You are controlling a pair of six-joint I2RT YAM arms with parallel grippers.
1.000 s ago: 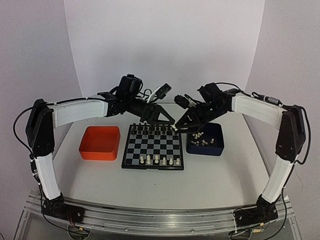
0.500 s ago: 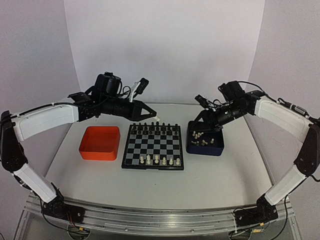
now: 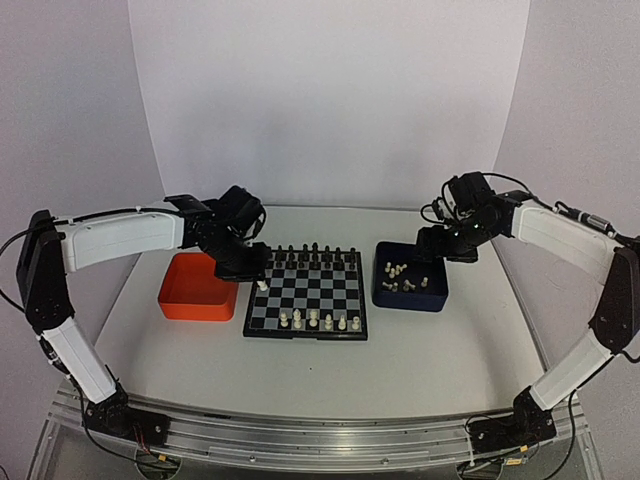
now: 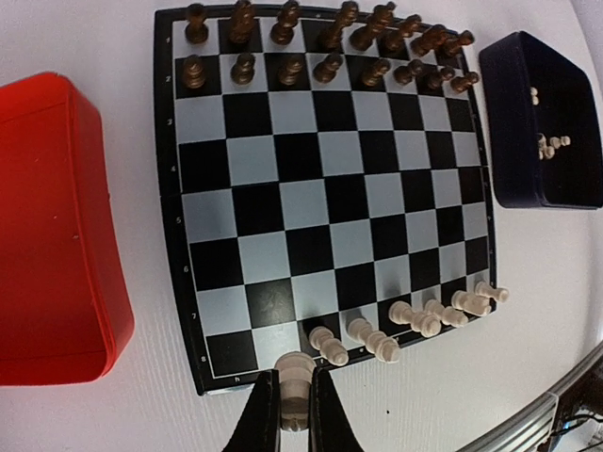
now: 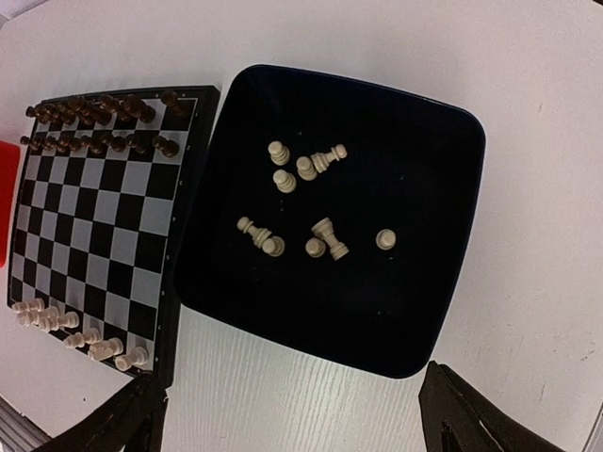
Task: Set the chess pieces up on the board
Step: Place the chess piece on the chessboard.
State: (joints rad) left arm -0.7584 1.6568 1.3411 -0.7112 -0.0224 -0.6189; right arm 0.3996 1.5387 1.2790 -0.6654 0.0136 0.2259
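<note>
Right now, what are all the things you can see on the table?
table: one, white, under everything
board: one, black and grey, middle
orange tray: one, orange, left of board
blue tray: one, dark blue, right of board
black pieces: about sixteen, dark, board's two far rows
white pieces: about six, cream, board's near side
loose pieces: about nine, cream, in blue tray
held piece: one, cream, pinched near board's edge
left claw: one, black, shut on held piece
right claw: one, black, open above blue tray
</note>
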